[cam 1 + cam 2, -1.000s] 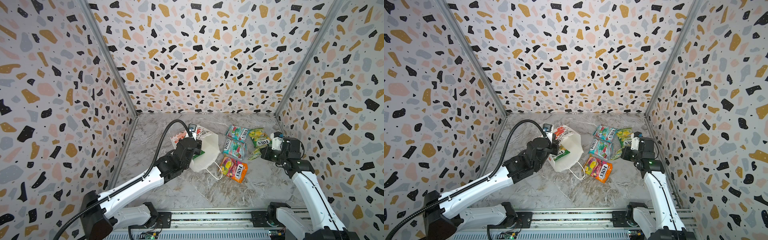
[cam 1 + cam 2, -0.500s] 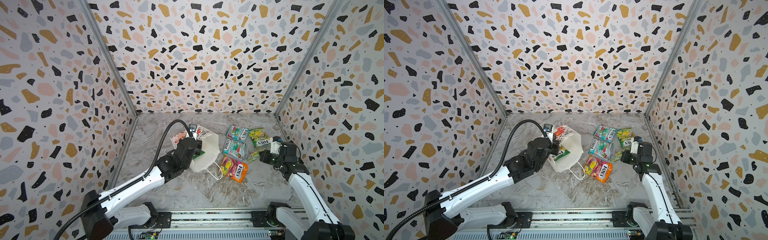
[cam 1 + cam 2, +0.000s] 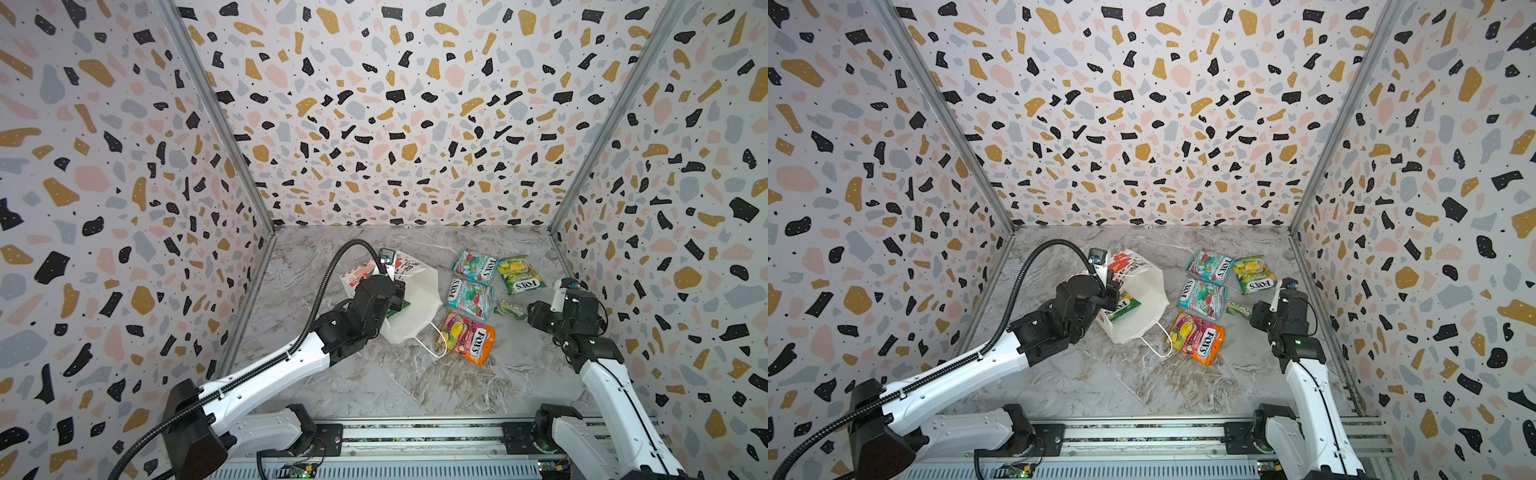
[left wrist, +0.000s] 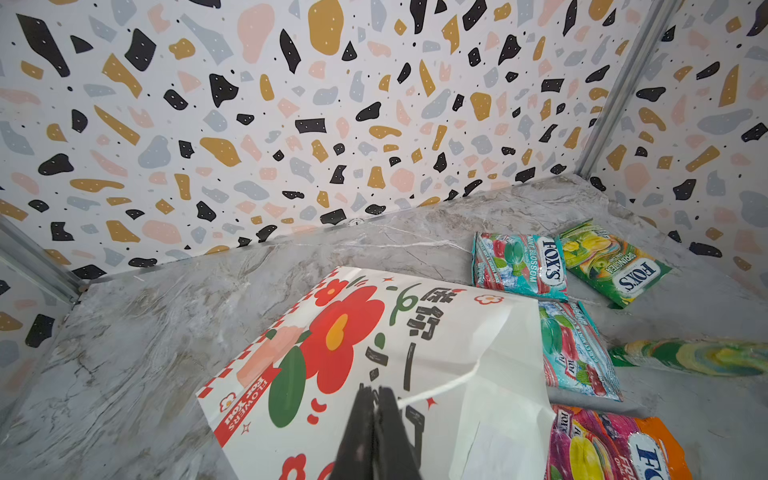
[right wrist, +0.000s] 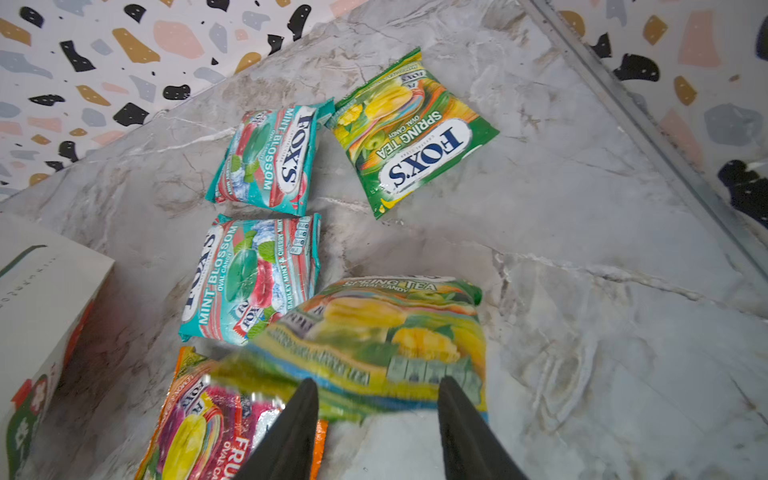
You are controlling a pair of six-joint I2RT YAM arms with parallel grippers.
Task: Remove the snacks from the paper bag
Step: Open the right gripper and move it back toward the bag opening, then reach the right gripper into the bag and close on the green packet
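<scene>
The white paper bag (image 3: pixel 419 291) with red flowers lies tilted on the marble floor, mouth toward the snacks. My left gripper (image 4: pixel 377 392) is shut on its white cord handle (image 4: pixel 440 384). A green pouch (image 3: pixel 1123 306) shows inside the bag. Several snacks lie outside: two teal pouches (image 5: pixel 270 158) (image 5: pixel 249 278), a yellow-green one (image 5: pixel 411 133) and an orange-pink one (image 5: pixel 199 428). My right gripper (image 5: pixel 378 380) is open, and a second yellow-green pouch (image 5: pixel 382 332), blurred, is falling just beyond its fingertips. In both top views this pouch (image 3: pixel 510 309) sits between the right gripper (image 3: pixel 534 311) and the teal pouches.
Terrazzo-print walls enclose the floor on three sides; the right wall's metal rail (image 5: pixel 648 137) runs close to the right arm. A rail with both arm bases (image 3: pixel 415 436) runs along the front. Bare marble floor (image 3: pixel 395 382) lies in front of the bag.
The right gripper has opened and let go of the yellow-green pouch, which is still falling by the teal pouches. The left gripper still holds the bag's handle in place.
</scene>
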